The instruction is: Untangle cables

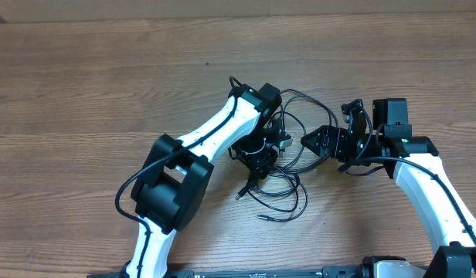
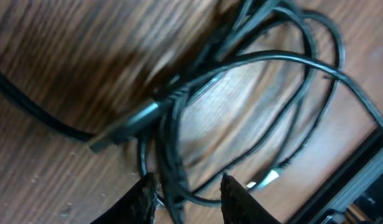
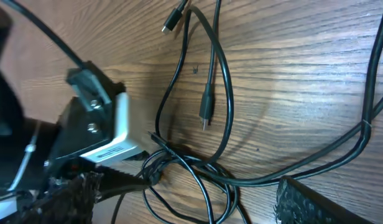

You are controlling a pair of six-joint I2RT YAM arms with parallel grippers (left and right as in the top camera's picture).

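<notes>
The cables (image 1: 283,188) lie as a tangle of thin black loops at mid-table, with loose plug ends (image 1: 263,218) toward the front. My left gripper (image 1: 261,157) hangs over the tangle's left side. In the left wrist view its jaws (image 2: 188,198) stand a little apart, with a bunch of strands (image 2: 170,168) running between them close to the left finger (image 2: 143,200); a plug (image 2: 126,127) lies just beyond. My right gripper (image 1: 324,133) is at the tangle's right edge, wide open (image 3: 191,199), and several loops (image 3: 198,168) lie on the wood between its fingers.
The wooden table (image 1: 83,93) carries only the cables and both arms. In the right wrist view the left gripper's silver and black body (image 3: 98,134) stands close on the left. Two loose plugs (image 3: 205,117) lie farther out.
</notes>
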